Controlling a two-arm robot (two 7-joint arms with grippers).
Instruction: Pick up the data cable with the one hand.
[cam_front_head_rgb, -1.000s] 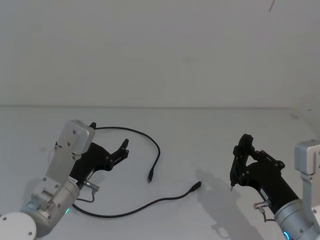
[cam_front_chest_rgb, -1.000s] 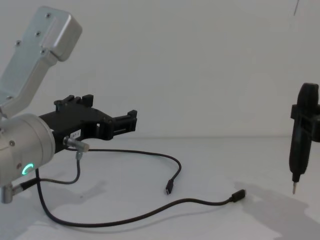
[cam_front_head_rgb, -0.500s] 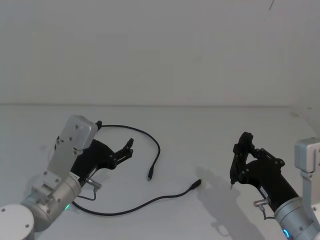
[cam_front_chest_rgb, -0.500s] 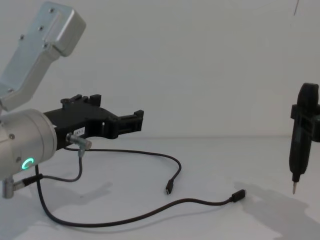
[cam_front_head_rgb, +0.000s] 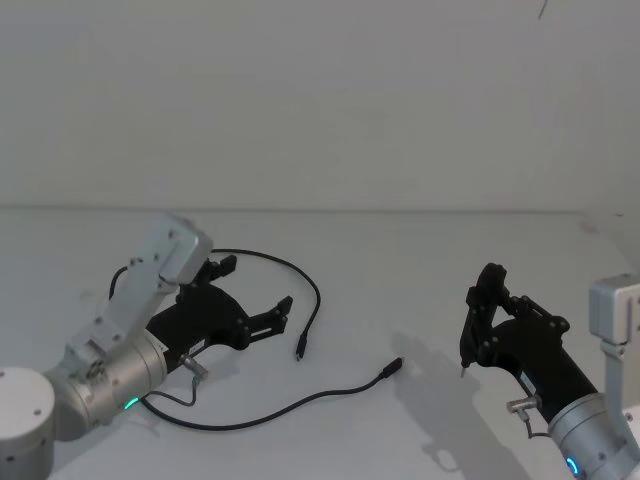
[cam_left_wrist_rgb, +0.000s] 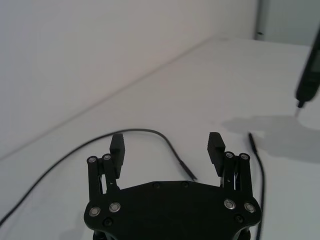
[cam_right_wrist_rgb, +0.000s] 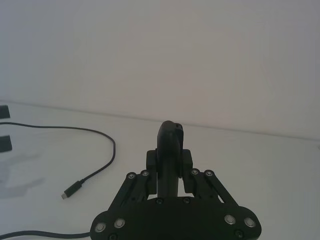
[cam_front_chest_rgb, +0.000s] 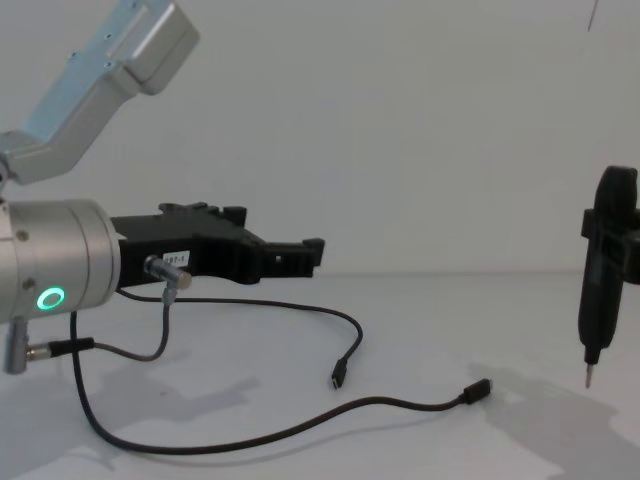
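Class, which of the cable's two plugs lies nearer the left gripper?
The plug ending the arched stretch, just ahead of the open left gripper; the other plug lies farther right.

Head camera looking down, chest camera low, sideways, both showing data cable

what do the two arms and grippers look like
Both grippers are black and angular, with silver screws. The left gripper carries a white label and joins a thick silver cylinder with a glowing green ring; a thin grey wire loops beside it. The right gripper joins a silver wrist with a blue ring.
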